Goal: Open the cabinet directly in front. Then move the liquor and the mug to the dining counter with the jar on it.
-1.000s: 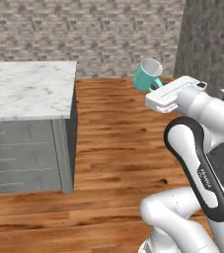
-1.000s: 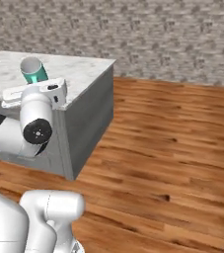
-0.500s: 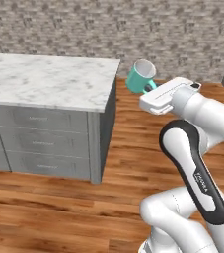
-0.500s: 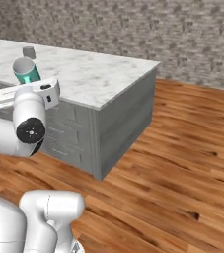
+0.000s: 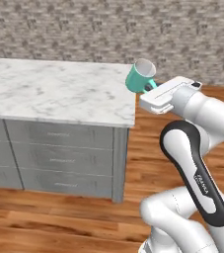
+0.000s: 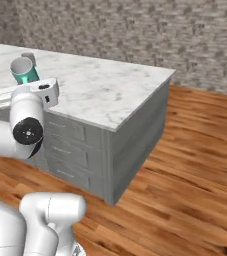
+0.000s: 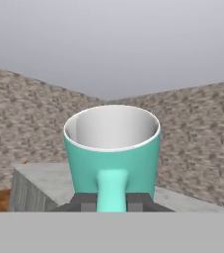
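The left base view shows the mug [image 5: 140, 77] tilted in the air, its white inside turned up and away, just past the right edge of the marble surface [image 5: 59, 94], near that edge's far corner. At the far left edge of this view a small grey shape is cut off by the frame; what it is cannot be told. The right base view shows a small grey jar [image 6: 29, 58] standing on the surface [image 6: 105, 90] just behind the mug [image 6: 24, 70], and the surface's grey panelled end with drawers below. The hand view looks straight at the mug [image 7: 112, 148], its loop handle [image 7: 111, 190] facing the camera and running down between the two dark fingertips [image 7: 86, 201]. The pincer [image 7: 111, 203] is clamped together on that handle, and the mug touches nothing else.
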Motion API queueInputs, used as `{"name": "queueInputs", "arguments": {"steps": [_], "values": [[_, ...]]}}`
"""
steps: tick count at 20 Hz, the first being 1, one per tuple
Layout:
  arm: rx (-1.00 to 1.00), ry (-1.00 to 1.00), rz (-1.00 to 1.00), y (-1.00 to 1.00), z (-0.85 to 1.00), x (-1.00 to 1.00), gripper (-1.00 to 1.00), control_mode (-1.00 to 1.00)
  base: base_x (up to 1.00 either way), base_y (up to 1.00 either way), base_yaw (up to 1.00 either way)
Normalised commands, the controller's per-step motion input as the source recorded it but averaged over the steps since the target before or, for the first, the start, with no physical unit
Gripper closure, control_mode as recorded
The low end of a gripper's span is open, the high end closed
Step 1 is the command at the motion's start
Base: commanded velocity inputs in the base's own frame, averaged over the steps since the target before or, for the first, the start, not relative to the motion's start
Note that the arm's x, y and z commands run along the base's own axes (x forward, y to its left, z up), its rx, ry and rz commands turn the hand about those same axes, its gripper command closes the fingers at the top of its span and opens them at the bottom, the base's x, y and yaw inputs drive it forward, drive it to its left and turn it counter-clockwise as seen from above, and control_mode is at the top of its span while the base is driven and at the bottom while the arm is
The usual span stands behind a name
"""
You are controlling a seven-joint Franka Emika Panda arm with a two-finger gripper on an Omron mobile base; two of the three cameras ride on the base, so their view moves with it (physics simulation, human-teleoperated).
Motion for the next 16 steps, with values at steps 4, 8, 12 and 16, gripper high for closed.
{"name": "queueInputs", "arguments": {"steps": [4, 8, 12, 16], "values": [[0.0, 0.0, 0.0, 0.0, 0.0, 0.0, 1.0, 1.0, 1.0, 1.0, -0.12], [0.0, 0.0, 0.0, 0.0, 0.0, 0.0, 1.0, 1.0, 1.0, 1.0, -0.19], [0.0, 0.0, 0.0, 0.0, 0.0, 0.0, 1.0, 1.0, 0.78, 1.0, -0.2], [0.0, 0.0, 0.0, 0.0, 0.0, 0.0, 1.0, 1.0, 0.28, 1.0, -0.14]]}}
